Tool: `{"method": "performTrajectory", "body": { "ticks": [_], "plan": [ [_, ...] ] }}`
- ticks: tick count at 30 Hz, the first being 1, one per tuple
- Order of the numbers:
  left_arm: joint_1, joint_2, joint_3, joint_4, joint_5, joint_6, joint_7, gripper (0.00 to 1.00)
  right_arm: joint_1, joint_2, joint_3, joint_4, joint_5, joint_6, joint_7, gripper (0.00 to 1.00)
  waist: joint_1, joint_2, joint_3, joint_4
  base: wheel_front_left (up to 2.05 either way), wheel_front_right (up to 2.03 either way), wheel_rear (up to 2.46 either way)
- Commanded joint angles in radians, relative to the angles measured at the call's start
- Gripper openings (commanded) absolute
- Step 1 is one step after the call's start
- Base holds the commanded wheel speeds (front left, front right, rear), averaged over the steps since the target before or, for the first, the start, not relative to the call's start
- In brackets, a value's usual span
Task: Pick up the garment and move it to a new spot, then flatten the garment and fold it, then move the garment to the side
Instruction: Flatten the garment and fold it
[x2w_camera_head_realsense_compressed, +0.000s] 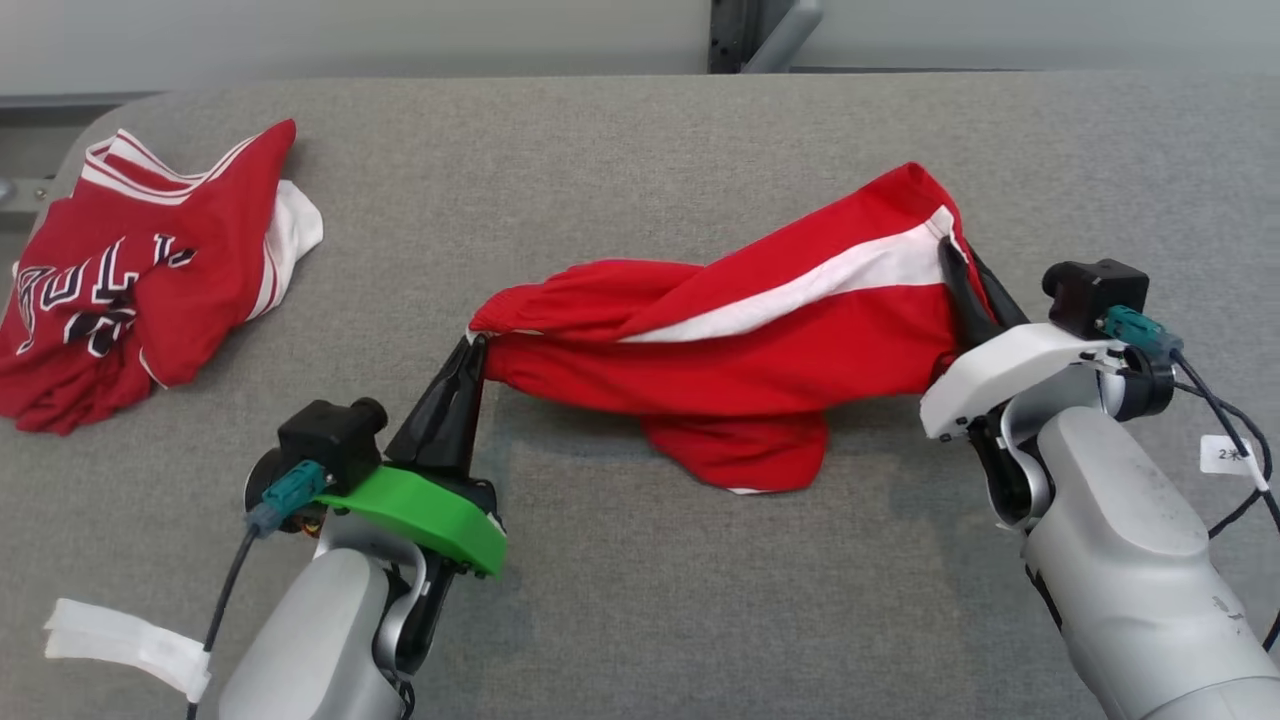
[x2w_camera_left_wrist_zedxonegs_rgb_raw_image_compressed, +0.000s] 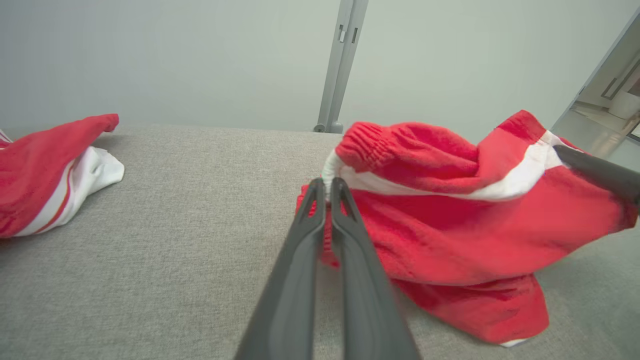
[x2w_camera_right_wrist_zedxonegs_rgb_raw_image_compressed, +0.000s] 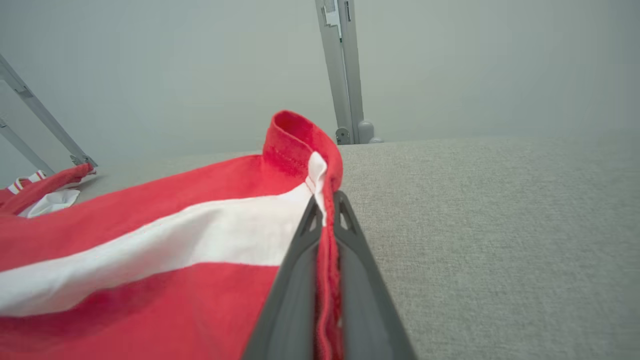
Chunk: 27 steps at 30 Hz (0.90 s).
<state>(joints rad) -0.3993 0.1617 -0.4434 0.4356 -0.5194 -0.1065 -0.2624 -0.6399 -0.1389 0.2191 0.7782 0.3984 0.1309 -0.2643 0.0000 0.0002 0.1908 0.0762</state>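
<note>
The garment (x2w_camera_head_realsense_compressed: 800, 340) is a pair of red shorts with a white side stripe, stretched across the middle of the grey table between both arms. My left gripper (x2w_camera_head_realsense_compressed: 476, 345) is shut on its elastic waistband end; in the left wrist view the left gripper (x2w_camera_left_wrist_zedxonegs_rgb_raw_image_compressed: 326, 186) pinches red and white cloth of the garment (x2w_camera_left_wrist_zedxonegs_rgb_raw_image_compressed: 450, 225). My right gripper (x2w_camera_head_realsense_compressed: 952, 250) is shut on the hem at the stripe's right end. The right wrist view shows the right gripper (x2w_camera_right_wrist_zedxonegs_rgb_raw_image_compressed: 326, 200) clamping the garment (x2w_camera_right_wrist_zedxonegs_rgb_raw_image_compressed: 150, 240) edge between its fingers. A lower fold of the shorts rests on the table.
A second red garment, a jersey with white trim and lettering (x2w_camera_head_realsense_compressed: 140, 280), lies crumpled at the table's far left. The grey table (x2w_camera_head_realsense_compressed: 640, 600) spreads to the front and right. A metal post (x2w_camera_left_wrist_zedxonegs_rgb_raw_image_compressed: 342, 65) stands behind the far edge.
</note>
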Motion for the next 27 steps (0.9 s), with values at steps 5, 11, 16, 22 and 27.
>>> {"method": "performTrajectory", "body": {
  "ticks": [5,11,16,22,27],
  "plan": [
    [-0.051,0.042,-0.004,-0.042,-0.070,-0.022,0.011,0.00,0.024,-0.027,-0.053,-0.121,0.023,0.000,0.000,0.00,0.0000,-0.0002,-0.102,-0.098,0.00,0.00,0.00],
    [-0.144,0.068,-0.035,-0.153,-0.240,-0.024,0.067,0.00,0.006,-0.118,-0.063,-0.166,0.113,-0.001,0.024,0.00,0.0000,-0.0002,-0.153,-0.143,0.00,0.00,0.00],
    [-0.062,0.077,-0.071,-0.154,-0.347,-0.024,0.175,0.00,0.081,-0.180,-0.023,-0.150,0.171,-0.001,0.160,0.00,0.0000,-0.0002,-0.155,-0.172,0.00,0.00,0.00],
    [0.056,0.059,-0.159,-0.108,-0.292,-0.024,0.090,0.00,0.200,-0.191,0.048,-0.095,0.122,-0.001,0.139,0.00,0.0000,-0.0002,-0.081,-0.168,0.00,0.00,0.00],
    [0.076,0.061,-0.199,-0.072,-0.226,-0.024,0.028,0.00,0.252,-0.175,0.053,-0.060,0.094,-0.001,0.066,1.00,0.0000,-0.0002,-0.030,-0.150,0.00,0.00,0.00]
  ]
}}
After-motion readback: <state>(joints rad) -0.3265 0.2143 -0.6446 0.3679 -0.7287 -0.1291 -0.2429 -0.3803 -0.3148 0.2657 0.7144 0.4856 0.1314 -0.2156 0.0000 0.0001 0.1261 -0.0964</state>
